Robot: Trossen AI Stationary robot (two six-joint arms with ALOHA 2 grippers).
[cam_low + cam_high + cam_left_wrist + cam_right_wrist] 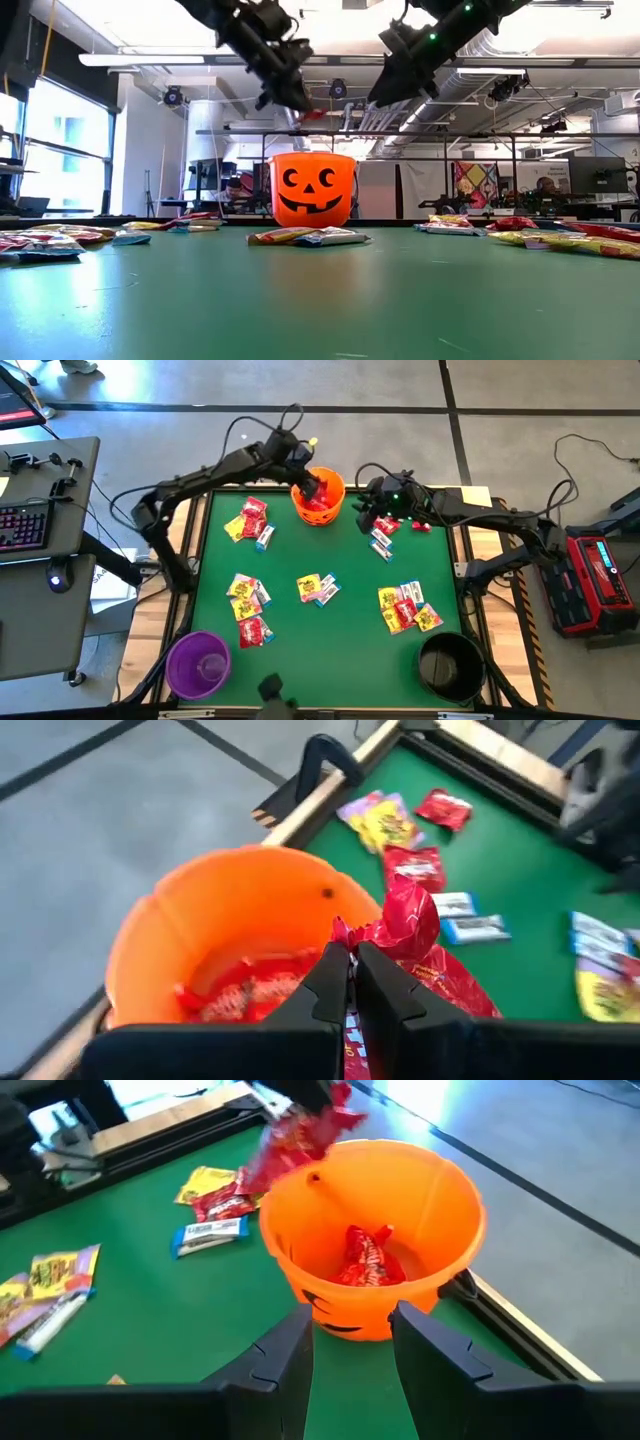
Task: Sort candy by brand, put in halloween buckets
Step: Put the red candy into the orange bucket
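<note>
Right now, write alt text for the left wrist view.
The left gripper, shut on a red candy packet, hangs over the orange bucket, which holds more red packets. Yellow, red and white-blue packets lie on the green table beyond.

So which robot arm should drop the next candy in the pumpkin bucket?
Left. Its gripper is over the orange bucket, fingers shut on a red packet. The right gripper is beside it, open and empty.

Two dark jointed arms, black looping cables, black angular fingers [280,1365]
</note>
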